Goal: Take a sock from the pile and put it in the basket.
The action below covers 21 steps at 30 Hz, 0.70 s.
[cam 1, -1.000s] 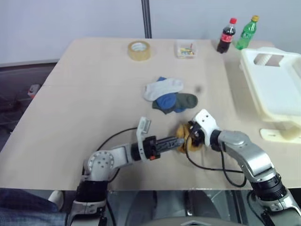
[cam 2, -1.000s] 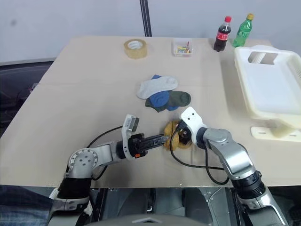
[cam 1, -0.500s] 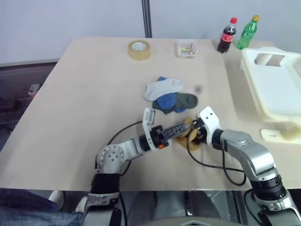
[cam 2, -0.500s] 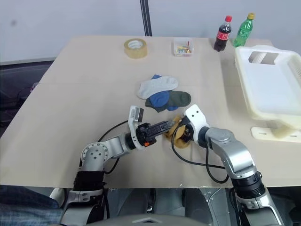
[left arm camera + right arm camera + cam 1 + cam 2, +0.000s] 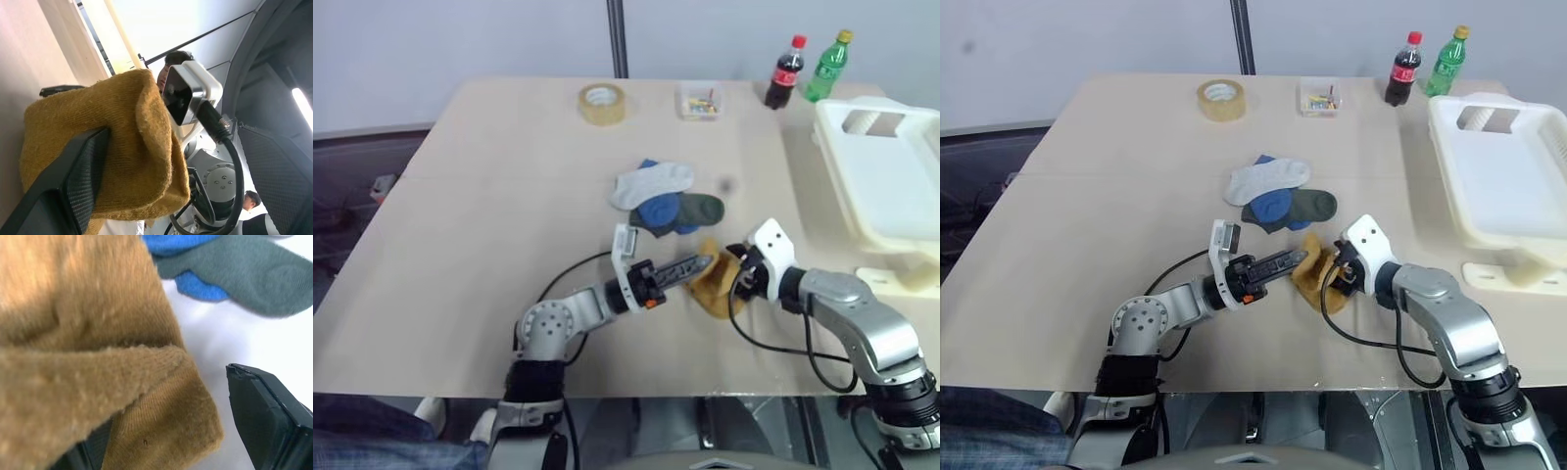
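Observation:
The pile (image 5: 666,201) of white, blue and dark green socks lies mid-table. Nearer me, a mustard-yellow sock (image 5: 710,284) hangs just off the table between my two grippers. My left gripper (image 5: 698,264) points right, open, with one finger (image 5: 73,186) pressed against the sock (image 5: 132,147). My right gripper (image 5: 736,277) faces it from the right, open. The sock (image 5: 83,333) drapes over one of its fingers, and a gap shows before the other finger (image 5: 266,418). The white basket (image 5: 896,181) stands at the table's right edge.
At the back of the table are a tape roll (image 5: 603,104), a small clear box (image 5: 700,102), a cola bottle (image 5: 786,73) and a green bottle (image 5: 826,67). A flat white piece (image 5: 901,279) lies in front of the basket. Black cables trail from both wrists.
My left gripper first slid forward and right to the sock, then held still. My right gripper moved right and slightly up, and the mustard sock came with it off the table.

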{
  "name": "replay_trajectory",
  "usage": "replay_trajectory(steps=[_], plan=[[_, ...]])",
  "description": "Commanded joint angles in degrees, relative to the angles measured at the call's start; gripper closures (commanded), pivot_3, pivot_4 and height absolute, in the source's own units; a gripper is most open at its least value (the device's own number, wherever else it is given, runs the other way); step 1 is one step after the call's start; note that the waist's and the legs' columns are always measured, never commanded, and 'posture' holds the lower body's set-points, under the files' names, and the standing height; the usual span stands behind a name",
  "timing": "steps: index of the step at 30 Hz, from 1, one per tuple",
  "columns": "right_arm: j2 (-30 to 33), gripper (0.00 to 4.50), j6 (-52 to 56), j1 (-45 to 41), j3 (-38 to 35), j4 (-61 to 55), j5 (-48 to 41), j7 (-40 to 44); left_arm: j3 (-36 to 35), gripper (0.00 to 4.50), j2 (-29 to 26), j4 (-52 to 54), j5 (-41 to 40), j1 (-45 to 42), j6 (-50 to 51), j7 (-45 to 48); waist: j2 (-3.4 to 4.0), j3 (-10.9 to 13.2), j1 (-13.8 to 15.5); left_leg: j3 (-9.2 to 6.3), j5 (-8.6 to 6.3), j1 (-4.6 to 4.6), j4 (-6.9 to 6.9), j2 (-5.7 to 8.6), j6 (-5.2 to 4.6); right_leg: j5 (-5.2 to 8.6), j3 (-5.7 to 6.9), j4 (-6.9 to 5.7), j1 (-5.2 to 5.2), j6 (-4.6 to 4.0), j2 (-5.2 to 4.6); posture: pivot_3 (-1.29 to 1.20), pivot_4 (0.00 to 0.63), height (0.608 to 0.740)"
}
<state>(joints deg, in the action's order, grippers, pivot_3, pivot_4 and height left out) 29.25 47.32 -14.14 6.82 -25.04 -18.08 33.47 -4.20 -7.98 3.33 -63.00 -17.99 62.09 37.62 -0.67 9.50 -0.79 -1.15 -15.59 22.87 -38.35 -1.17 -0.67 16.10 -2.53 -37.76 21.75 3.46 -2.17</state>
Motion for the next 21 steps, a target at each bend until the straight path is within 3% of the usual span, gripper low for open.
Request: replay_trajectory(steps=[1, 5, 11, 16, 21], plan=[[1.6, 0.87, -1.7, -1.0, -0.1, -0.3, 1.2, 0.3, 0.4, 0.02, -0.1, 0.5, -0.3, -0.2, -0.3, 1.4, 0.00, 0.0, 0.0, 0.00, 0.00, 0.00, 0.00, 0.00, 0.00, 0.00, 0.00, 0.00, 0.00, 0.00, 0.00, 0.00, 0.150, 0.740], [1.0, 0.03, -3.4, -2.3, 3.9, 2.5, 4.1, -0.6, 1.5, 0.00, -0.7, 0.9, 0.2, 0.0, -0.2, 2.8, 0.00, 0.0, -0.1, 0.01, 0.00, -0.01, 0.00, 0.01, 0.00, 0.00, 0.00, -0.02, 0.00, 0.00, 0.00, 0.00, 0.150, 0.740], [3.2, 0.03, -6.6, -2.8, 3.6, 3.4, 6.5, 0.3, 1.3, 0.00, -1.9, 0.9, 0.5, 0.3, -0.6, 4.1, 0.04, 0.0, 0.1, 0.01, 0.01, 0.01, -0.01, 0.00, 0.02, 0.00, -0.01, -0.01, 0.03, 0.00, 0.01, 0.00, 0.150, 0.740], [5.9, 0.03, -9.3, -1.9, 0.8, 1.8, 3.7, 4.8, 1.3, 0.00, -2.2, 0.8, 0.9, 0.6, -1.0, 4.5, 0.04, 0.0, 0.1, 0.01, 0.01, 0.03, -0.01, 0.00, 0.02, 0.00, 0.00, 0.01, 0.02, 0.00, -0.01, 0.00, 0.150, 0.740], [9.5, 0.03, -14.2, -2.0, 3.2, 1.6, 4.4, 11.0, 1.8, 0.00, -2.1, 0.5, 1.1, 0.3, -1.1, 4.6, 0.05, 0.1, 0.0, 0.01, 0.01, 0.02, 0.00, -0.01, 0.01, 0.00, 0.00, -0.01, 0.03, 0.00, 0.01, 0.00, 0.150, 0.740]])
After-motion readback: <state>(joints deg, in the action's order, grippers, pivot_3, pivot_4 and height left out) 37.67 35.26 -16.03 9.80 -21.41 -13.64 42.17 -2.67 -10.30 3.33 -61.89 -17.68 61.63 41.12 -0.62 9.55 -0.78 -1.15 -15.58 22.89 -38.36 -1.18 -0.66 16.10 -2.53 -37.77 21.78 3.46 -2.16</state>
